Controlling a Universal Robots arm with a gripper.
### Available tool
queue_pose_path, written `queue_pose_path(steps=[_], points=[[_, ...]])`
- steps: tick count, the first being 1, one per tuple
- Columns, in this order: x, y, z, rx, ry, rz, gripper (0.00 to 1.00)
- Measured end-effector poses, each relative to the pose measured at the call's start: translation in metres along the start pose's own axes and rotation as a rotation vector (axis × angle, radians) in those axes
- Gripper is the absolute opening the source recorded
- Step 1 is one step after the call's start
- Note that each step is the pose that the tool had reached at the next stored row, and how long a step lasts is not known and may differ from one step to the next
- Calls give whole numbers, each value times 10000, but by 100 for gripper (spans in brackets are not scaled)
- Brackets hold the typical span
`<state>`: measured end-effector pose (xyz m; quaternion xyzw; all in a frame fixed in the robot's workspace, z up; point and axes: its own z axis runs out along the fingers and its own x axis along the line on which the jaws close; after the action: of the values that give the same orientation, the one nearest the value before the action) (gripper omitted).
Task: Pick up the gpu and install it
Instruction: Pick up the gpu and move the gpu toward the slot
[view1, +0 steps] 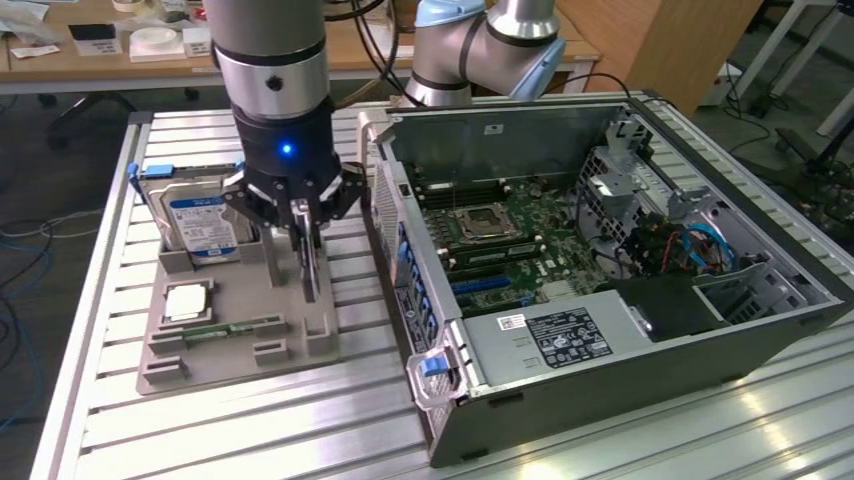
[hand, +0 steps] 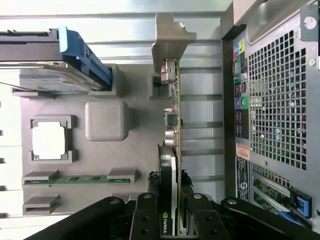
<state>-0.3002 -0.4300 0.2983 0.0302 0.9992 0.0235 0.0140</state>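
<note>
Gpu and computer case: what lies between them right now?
Nothing stands there. Only a bare strip of the slatted table separates the gpu from the computer case, as both the wrist view and the exterior view show.

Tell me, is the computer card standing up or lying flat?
Standing up. The gpu is held upright in the gripper, clear of the grey holder.
</note>
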Motion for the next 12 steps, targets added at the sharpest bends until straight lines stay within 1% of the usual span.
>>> queue_pose_path(steps=[8,12], points=[[-3,5,-109,0,0,0,26],[-3,6,-112,-4,-1,0,26]])
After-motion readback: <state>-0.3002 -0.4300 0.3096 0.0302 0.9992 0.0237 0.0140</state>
